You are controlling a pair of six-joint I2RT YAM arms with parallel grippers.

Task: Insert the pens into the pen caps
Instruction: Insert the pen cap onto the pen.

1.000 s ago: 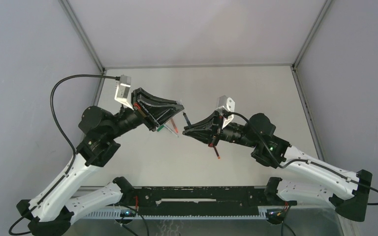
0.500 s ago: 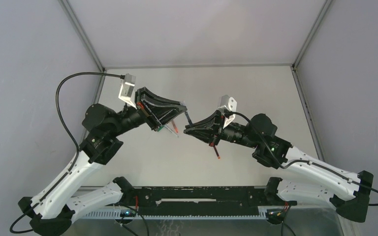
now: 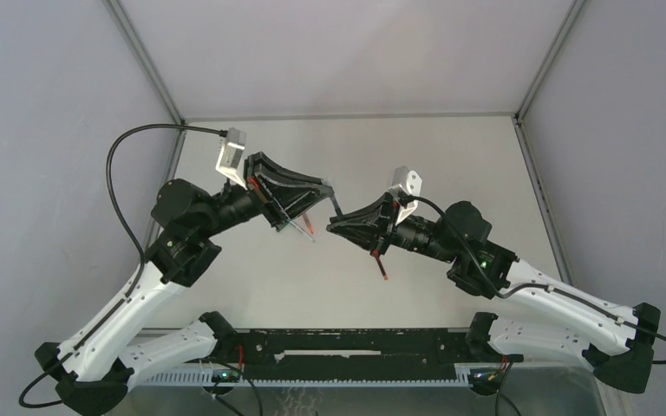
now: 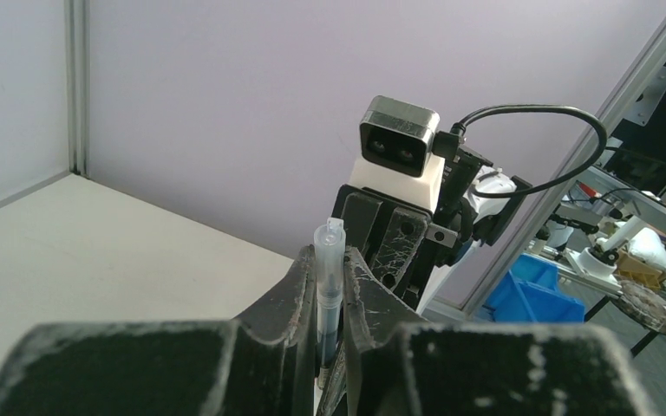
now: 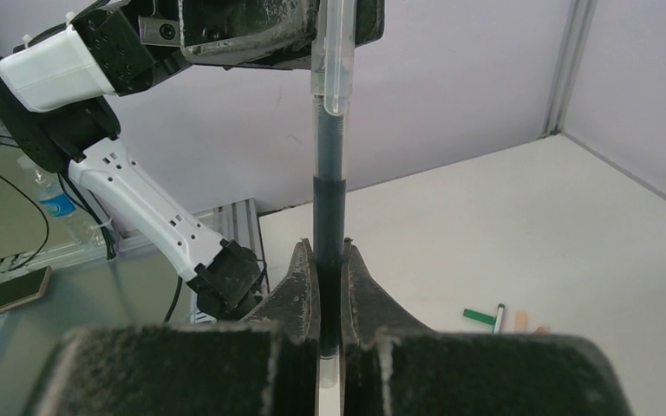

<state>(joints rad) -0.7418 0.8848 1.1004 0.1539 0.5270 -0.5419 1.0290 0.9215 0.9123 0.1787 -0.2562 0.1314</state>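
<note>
Gripping is confirmed: the dark pen (image 5: 328, 165) is pinched in the closed right hand (image 5: 328, 251), the clear cap (image 4: 329, 238) in the left hand (image 4: 331, 260), held coaxially for seating.

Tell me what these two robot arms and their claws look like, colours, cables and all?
The left arm and right arm have white shells and black joints. The left gripper and right gripper are black wedges with scuffed fingers. A pale boxy camera sits on each wrist, trailing a black cable. A small green light glows on the right arm.
</note>
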